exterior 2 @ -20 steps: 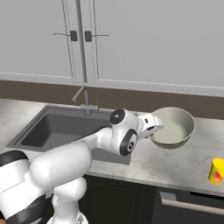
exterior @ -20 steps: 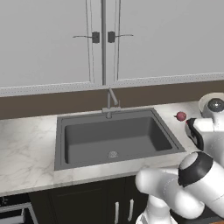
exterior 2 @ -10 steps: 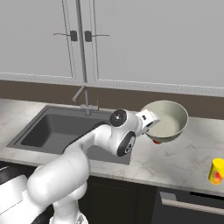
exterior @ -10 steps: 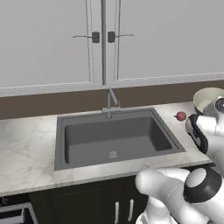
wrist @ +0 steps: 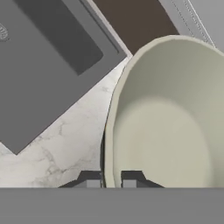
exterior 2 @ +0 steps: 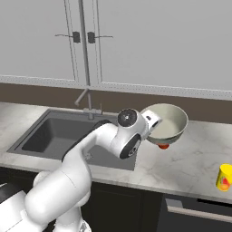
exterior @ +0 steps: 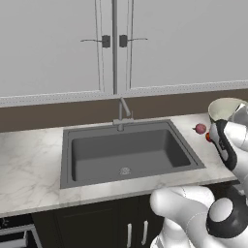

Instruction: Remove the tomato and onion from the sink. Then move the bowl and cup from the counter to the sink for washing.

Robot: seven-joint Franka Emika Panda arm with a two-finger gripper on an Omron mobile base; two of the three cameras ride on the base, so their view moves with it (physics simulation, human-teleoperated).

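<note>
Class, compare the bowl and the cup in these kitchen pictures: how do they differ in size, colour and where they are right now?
The bowl is wide; the cup is far smaller. The bowl is cream inside, greenish-grey outside; the cup is bright yellow with a red-orange mark. The bowl is lifted and tilted, its rim pinched by the gripper; the cup stands on the counter. Both are outside the sink.

The small glossy orange-red tomato (exterior 2: 163,146) is mostly hidden beneath the wide cream-white bowl (exterior 2: 168,123), whose far side the hand view crops
</note>
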